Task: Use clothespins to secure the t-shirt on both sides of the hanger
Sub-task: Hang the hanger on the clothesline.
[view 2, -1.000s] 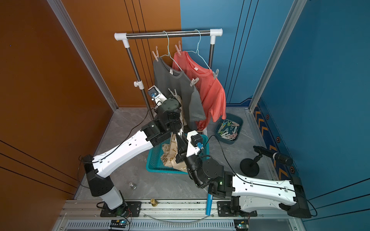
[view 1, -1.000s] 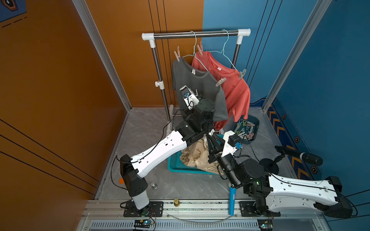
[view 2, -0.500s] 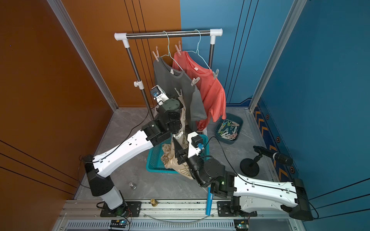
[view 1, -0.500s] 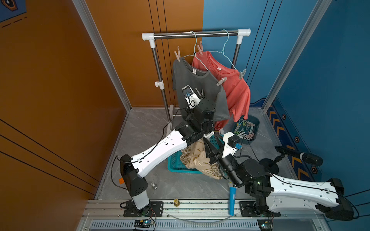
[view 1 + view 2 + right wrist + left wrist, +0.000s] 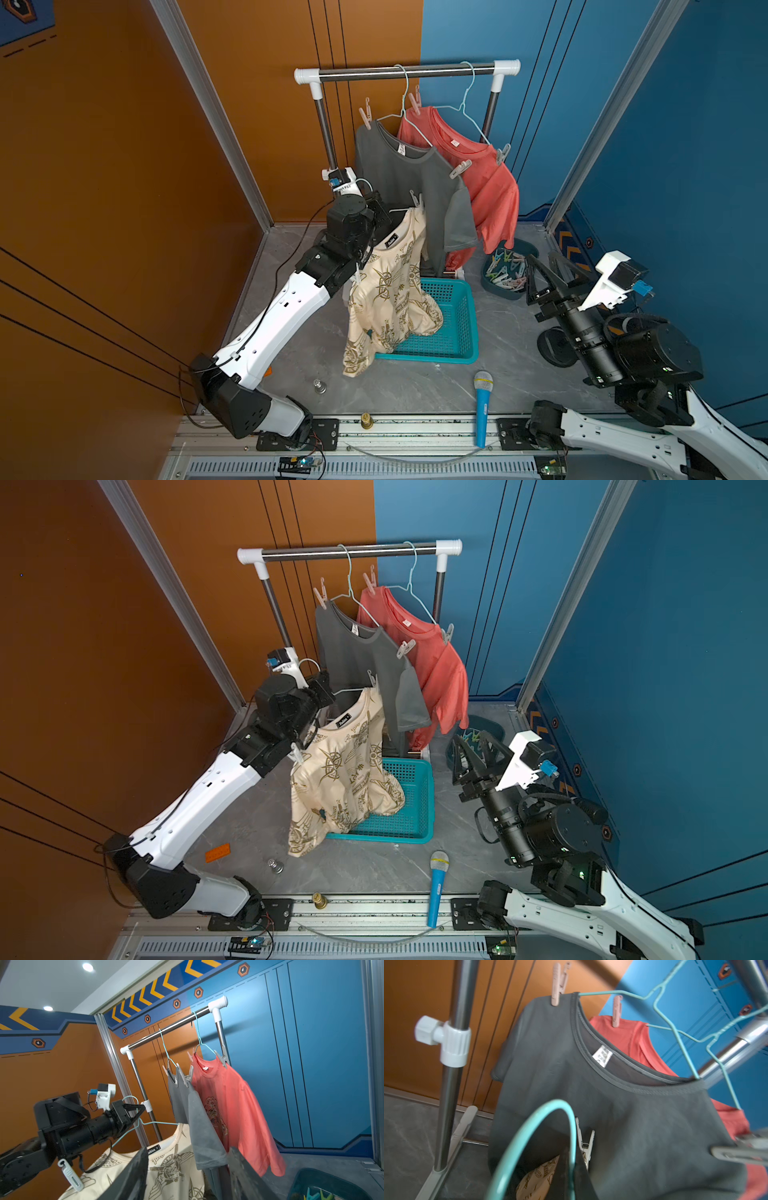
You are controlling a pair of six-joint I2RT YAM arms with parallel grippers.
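Right wrist, cream printed t-shirt point(image 5: 166, 1169), white clothespin point(image 5: 70, 1176)

Left wrist: grey clothespin point(image 5: 740, 1154) blurred, cut by the edge; hanger point(image 5: 550, 1103) blurred.

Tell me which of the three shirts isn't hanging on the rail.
The cream shirt: the left gripper holds its hanger off the rail, while the grey shirt and the red shirt hang from it.

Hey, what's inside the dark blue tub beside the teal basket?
Pastel clothespins, piled loosely in the tub. The right gripper covers one edge of it, and what lies under the pile cannot be seen.
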